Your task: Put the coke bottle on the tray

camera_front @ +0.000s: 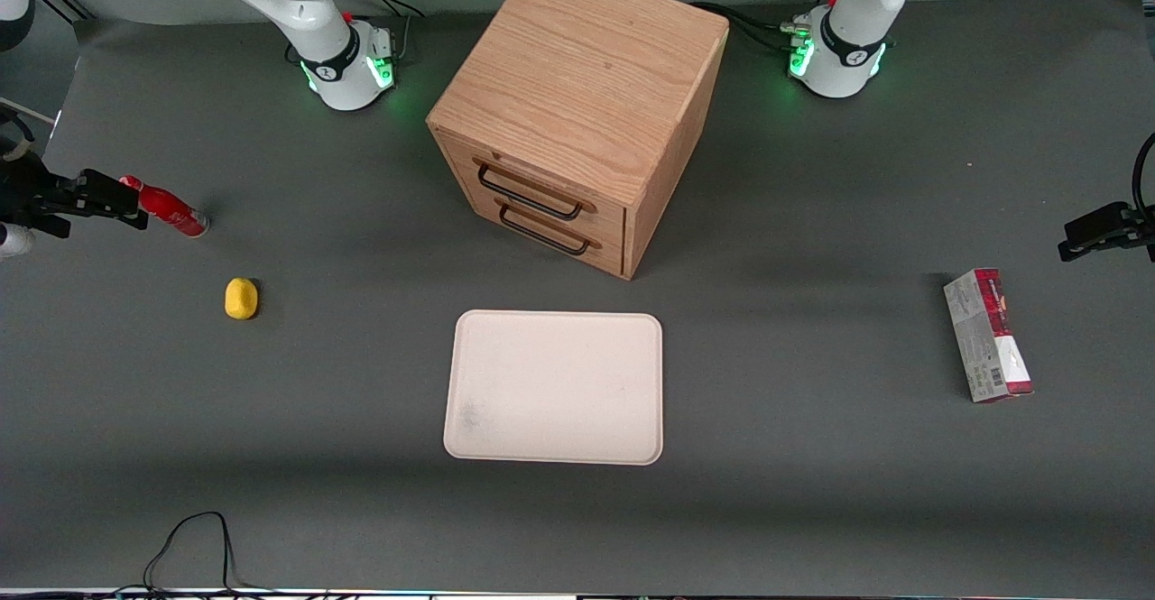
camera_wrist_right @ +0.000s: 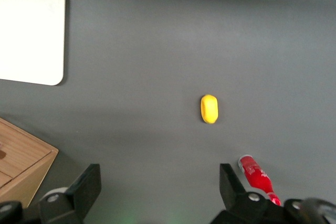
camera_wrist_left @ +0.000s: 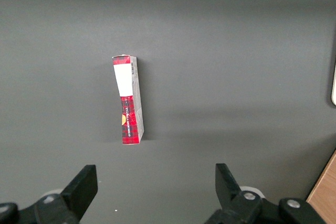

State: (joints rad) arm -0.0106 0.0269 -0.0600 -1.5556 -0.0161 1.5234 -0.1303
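The coke bottle (camera_front: 167, 208) is small and all red and stands upright on the grey table, far toward the working arm's end. In the right wrist view the coke bottle (camera_wrist_right: 257, 178) shows just beside one finger, partly cut off by it. My gripper (camera_front: 99, 203) hovers above the table by the bottle, open and empty (camera_wrist_right: 159, 184). The cream-white tray (camera_front: 555, 388) lies flat in the middle of the table, nearer to the front camera than the cabinet, with nothing on it. Its corner shows in the right wrist view (camera_wrist_right: 29, 32).
A wooden two-drawer cabinet (camera_front: 577, 113) stands mid-table; its corner also shows in the right wrist view (camera_wrist_right: 21, 161). A small yellow object (camera_front: 241, 299) (camera_wrist_right: 209, 108) lies between bottle and tray. A red-and-grey carton (camera_front: 988, 334) (camera_wrist_left: 128, 100) lies toward the parked arm's end.
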